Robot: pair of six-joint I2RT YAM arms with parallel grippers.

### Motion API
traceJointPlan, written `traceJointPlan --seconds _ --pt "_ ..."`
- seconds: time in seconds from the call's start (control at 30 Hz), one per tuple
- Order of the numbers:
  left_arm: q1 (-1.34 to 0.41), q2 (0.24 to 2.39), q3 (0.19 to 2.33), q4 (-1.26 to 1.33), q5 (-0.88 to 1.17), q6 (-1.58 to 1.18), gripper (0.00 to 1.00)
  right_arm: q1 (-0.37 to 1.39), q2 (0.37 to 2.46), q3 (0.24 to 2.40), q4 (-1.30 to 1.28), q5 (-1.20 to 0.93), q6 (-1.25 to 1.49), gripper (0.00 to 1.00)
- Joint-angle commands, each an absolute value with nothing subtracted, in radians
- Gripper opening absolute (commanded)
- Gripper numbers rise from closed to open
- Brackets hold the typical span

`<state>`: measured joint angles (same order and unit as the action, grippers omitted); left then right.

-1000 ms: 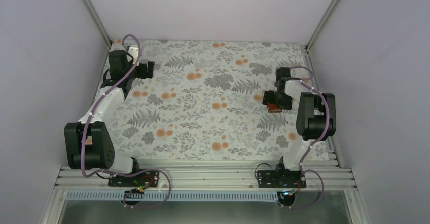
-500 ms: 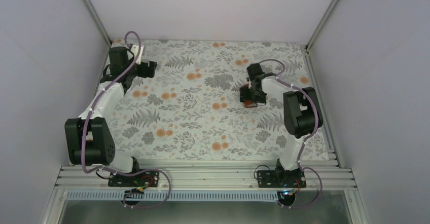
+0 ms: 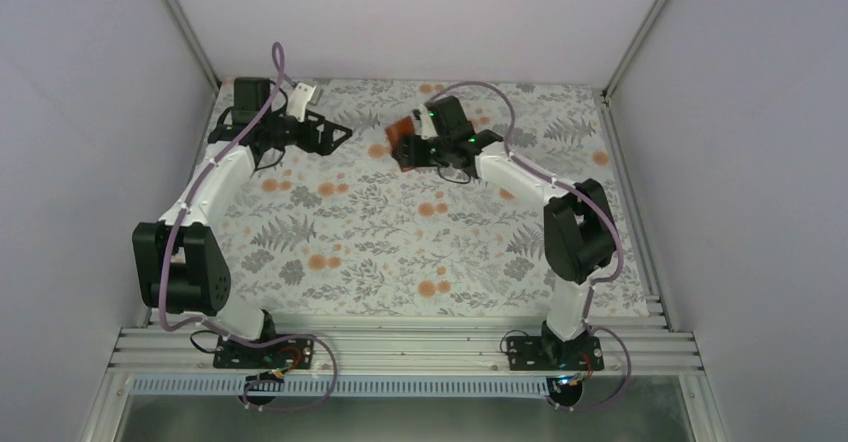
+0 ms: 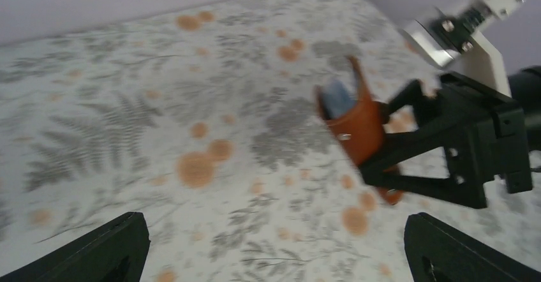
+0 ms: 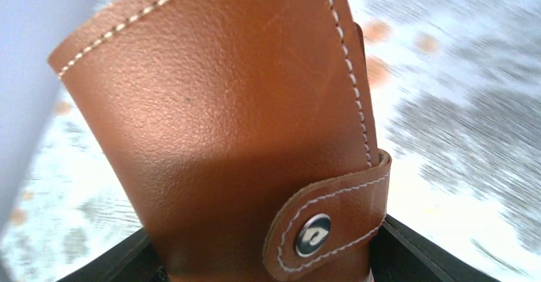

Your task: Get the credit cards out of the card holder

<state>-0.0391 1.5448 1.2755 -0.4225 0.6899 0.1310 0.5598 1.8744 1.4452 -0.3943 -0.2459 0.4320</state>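
Note:
The card holder (image 3: 398, 140) is a rust-brown leather bifold, held above the far middle of the table. My right gripper (image 3: 408, 150) is shut on its lower part. The right wrist view is filled by the card holder (image 5: 223, 122), closed by its snap tab (image 5: 332, 221), with black fingers (image 5: 108, 263) either side. From the left wrist, the card holder (image 4: 357, 129) shows a pale blue-grey inside at its top edge. My left gripper (image 3: 335, 134) stands open and empty, a short way left of the holder, facing it. The credit cards are hidden.
A floral cloth (image 3: 400, 252) covers the table. Grey walls and slanted frame posts (image 3: 185, 22) close in the back and sides. An aluminium rail (image 3: 400, 347) runs along the near edge, where both arm bases are bolted.
My right arm has swung from the table's right side to the far middle, carrying the card holder. My left gripper has turned right, toward the holder.

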Motion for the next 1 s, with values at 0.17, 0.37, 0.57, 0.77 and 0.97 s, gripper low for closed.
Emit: traceJointPlan --seconds 0.17,0.37,0.57,0.77,0.97 --pt "-0.084 1.462 1.294 -0.418 0.922 0.073 1.0 0.73 1.84 1.612 -0.215 -0.273 0.476 0.67" --pt "-0.085 1.463 1.279 -0.381 0.927 0.047 1.0 0.781 1.832 1.628 -0.222 -0.256 0.423 0.67" --pt "-0.085 1.466 1.271 -0.388 0.963 0.054 0.81 0.808 1.819 1.63 -0.207 -0.246 0.388 0.67" --pt "-0.085 1.487 1.268 -0.42 1.034 0.059 0.44 0.811 1.789 1.638 -0.218 -0.198 0.341 0.66" --pt "-0.084 1.498 1.319 -0.507 1.059 0.099 0.04 0.811 1.733 1.585 -0.214 -0.119 0.301 0.72"
